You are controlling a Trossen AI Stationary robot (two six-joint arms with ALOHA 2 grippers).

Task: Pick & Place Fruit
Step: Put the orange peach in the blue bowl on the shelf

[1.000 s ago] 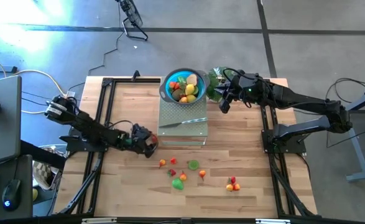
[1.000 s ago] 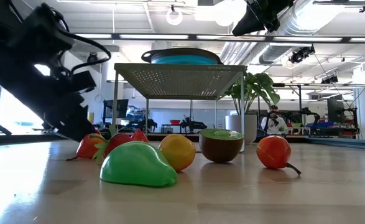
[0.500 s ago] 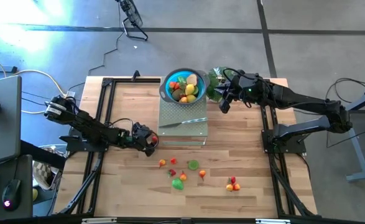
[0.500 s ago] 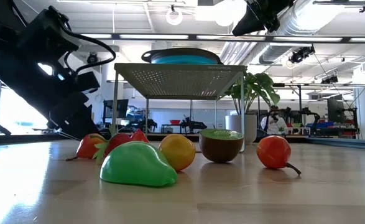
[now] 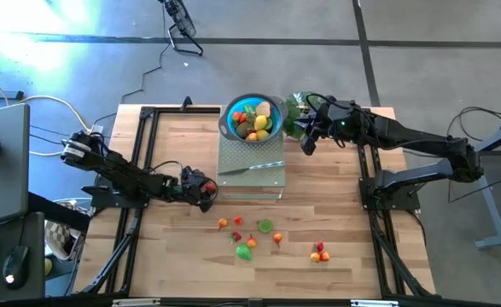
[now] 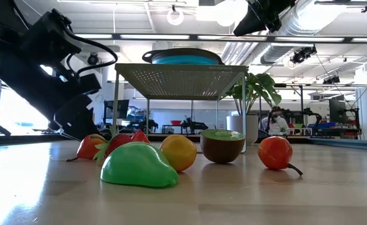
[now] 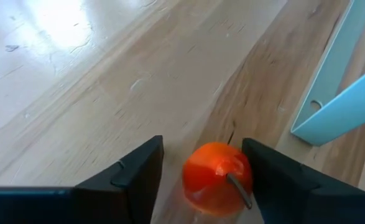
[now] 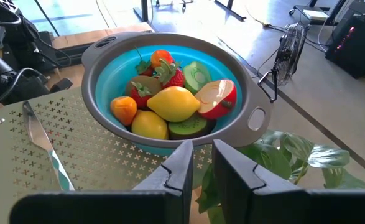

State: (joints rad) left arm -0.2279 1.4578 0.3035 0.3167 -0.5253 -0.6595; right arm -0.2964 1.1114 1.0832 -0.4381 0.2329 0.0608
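From over the right gripper (image 8: 198, 163), its jaws nearly together with only a thin gap, I look down on a blue bowl (image 8: 101, 87) with a grey rim. It sits on a perforated metal rack (image 8: 83, 155). The fruit (image 8: 173, 102) fills it: a lemon, strawberries, an apple half, kiwi pieces, a small orange. A slim knife (image 8: 42, 144) lies on the rack beside the bowl. Green leaves (image 8: 288, 158) spread near the bowl's handle.

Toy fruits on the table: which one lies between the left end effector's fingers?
The round orange-red fruit with a stem, alone at the left end effector; every other loose fruit lies in the cluster farther along the table.
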